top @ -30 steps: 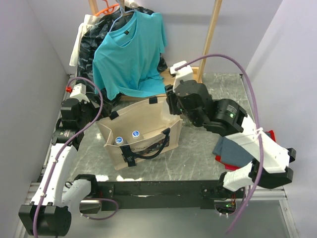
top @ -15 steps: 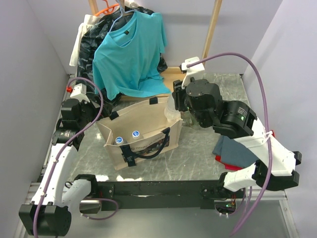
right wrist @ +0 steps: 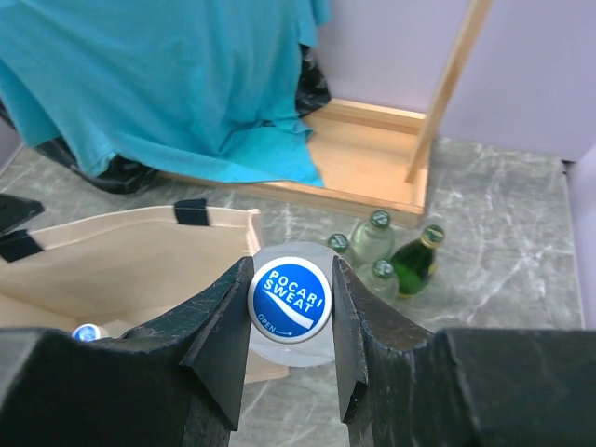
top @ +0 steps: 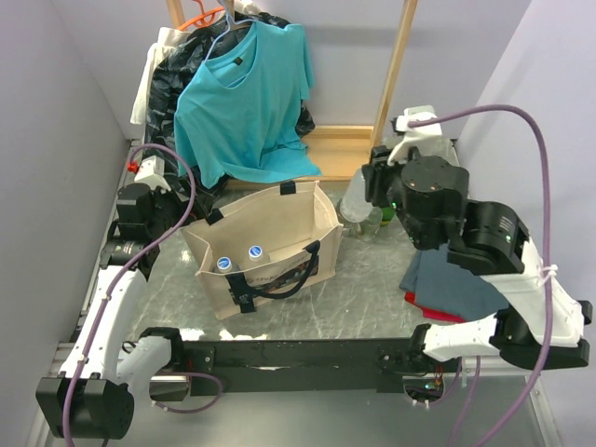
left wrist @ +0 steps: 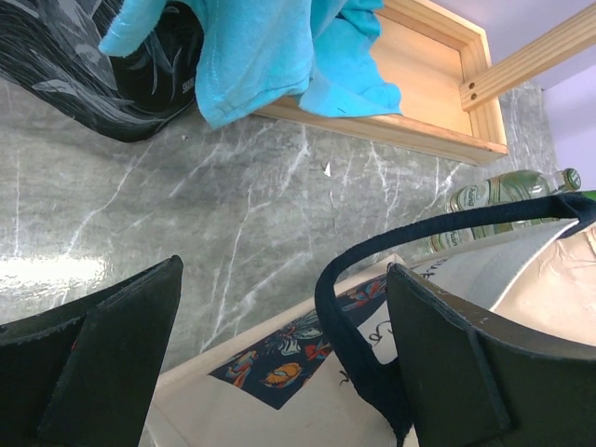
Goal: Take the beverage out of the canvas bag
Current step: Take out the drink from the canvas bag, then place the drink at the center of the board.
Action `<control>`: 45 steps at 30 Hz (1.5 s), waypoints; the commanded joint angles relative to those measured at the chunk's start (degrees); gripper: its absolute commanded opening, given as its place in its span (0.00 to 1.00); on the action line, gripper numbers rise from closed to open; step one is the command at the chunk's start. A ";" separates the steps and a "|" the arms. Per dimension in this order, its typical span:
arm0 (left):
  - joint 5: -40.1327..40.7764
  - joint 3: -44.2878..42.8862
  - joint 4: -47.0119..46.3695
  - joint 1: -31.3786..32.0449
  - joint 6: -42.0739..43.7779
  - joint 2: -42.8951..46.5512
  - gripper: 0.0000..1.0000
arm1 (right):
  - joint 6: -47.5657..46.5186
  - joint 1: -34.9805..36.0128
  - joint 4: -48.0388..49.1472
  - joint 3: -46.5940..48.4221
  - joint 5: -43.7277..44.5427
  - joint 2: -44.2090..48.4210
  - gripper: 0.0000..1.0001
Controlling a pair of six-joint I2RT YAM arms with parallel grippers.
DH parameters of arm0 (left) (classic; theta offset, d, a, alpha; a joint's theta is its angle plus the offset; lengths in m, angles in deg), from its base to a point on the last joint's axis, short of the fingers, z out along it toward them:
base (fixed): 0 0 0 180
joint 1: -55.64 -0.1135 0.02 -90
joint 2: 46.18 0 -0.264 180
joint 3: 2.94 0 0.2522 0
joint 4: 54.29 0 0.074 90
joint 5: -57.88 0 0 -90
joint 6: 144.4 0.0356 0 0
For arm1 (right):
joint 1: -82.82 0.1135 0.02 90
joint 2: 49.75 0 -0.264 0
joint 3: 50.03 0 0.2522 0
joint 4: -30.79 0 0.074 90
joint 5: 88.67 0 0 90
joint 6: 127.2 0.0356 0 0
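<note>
The beige canvas bag (top: pixel 279 223) stands open on the table, its printed side (left wrist: pixel 279 358) under my left wrist. Two blue-capped bottles (top: pixel 239 258) stand inside at its left end; one cap shows in the right wrist view (right wrist: pixel 86 331). My right gripper (right wrist: pixel 291 277) is shut on a clear Pocari Sweat bottle (right wrist: pixel 291 303) by its blue cap. In the top view it (top: pixel 375 189) holds the bottle (top: pixel 355 207) just right of the bag, above the table. My left gripper (left wrist: pixel 284 272) is open over the bag's black strap handle (left wrist: pixel 346 312), which lies beside the right finger.
Four glass bottles (right wrist: pixel 391 256) stand on the table behind the held bottle, also seen in the top view (top: pixel 376 220). A teal T-shirt (top: pixel 244 102) hangs on a wooden rack (top: pixel 337 149) over a black plastic bag (top: pixel 172 70). Grey cloth (top: pixel 447 279) lies right.
My right gripper has lifted the bottle out of the bag's right end and carried it to the right, clear of the bag. The left arm has not moved.
</note>
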 commanded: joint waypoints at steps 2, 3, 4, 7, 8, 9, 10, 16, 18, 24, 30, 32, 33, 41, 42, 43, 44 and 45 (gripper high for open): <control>-1.29 -1.36 -2.56 0.07 -0.25 0.00 0.96 | 1.25 0.10 5.44 -0.37 6.69 4.32 0.00; -1.29 -1.45 -2.65 0.07 -0.25 0.00 0.96 | 1.43 0.10 5.00 -0.72 6.87 5.02 0.00; -1.29 -1.45 -2.47 0.07 -0.33 0.00 0.96 | 1.95 0.10 4.82 -1.42 7.14 5.37 0.00; -1.29 -1.54 -2.30 0.07 -0.33 0.17 0.96 | 4.05 0.01 3.07 -3.26 8.98 6.34 0.00; -1.29 -1.54 -2.21 0.07 -0.16 0.35 0.96 | 4.76 0.01 2.63 -4.15 9.86 6.69 0.00; -1.29 -1.54 -2.21 0.07 -0.25 0.35 0.96 | 5.38 -0.08 2.36 -6.07 10.91 7.39 0.00; -1.46 -1.45 -2.21 0.07 -0.25 0.44 0.96 | 6.78 -0.16 2.36 -7.13 11.35 7.75 0.00; -1.91 -1.01 -2.21 0.07 -0.25 0.87 0.96 | 11.79 -3.67 4.38 -16.27 9.61 12.32 0.00; -1.99 -0.84 -2.03 0.07 -0.16 0.96 0.96 | 12.76 -6.66 4.73 -18.64 6.02 13.46 0.00; -2.43 -0.22 -2.38 0.07 -0.33 1.23 0.96 | 13.12 -10.88 5.17 -23.48 2.22 13.46 0.00; -2.17 -0.31 -2.03 0.07 0.02 1.32 0.96 | 12.16 -13.25 8.24 -26.83 -1.91 12.85 0.00; -1.99 -0.40 -1.77 0.07 0.28 1.23 0.96 | 11.98 -14.40 10.17 -28.49 -3.31 12.93 0.00; -1.91 -0.40 -1.85 0.07 0.19 1.23 0.96 | 11.54 -14.75 11.05 -29.20 -3.84 13.11 0.00; -2.87 0.39 -2.65 0.07 0.19 0.53 0.96 | 11.71 -19.32 18.45 -35.97 -9.82 11.80 0.00; -2.70 0.31 -2.47 0.07 0.28 0.61 0.96 | 11.63 -19.41 18.62 -36.06 -9.82 11.36 0.00; -2.26 0.13 -2.38 0.07 0.28 0.61 0.96 | 11.45 -19.41 18.79 -36.06 -10.00 10.48 0.00; -2.17 0.04 -2.21 0.07 0.54 0.61 0.96 | 11.27 -19.59 19.32 -36.15 -10.09 10.13 0.00; -2.08 0.04 -2.21 0.07 0.72 0.53 0.96 | 11.19 -19.59 19.76 -36.41 -10.09 9.77 0.00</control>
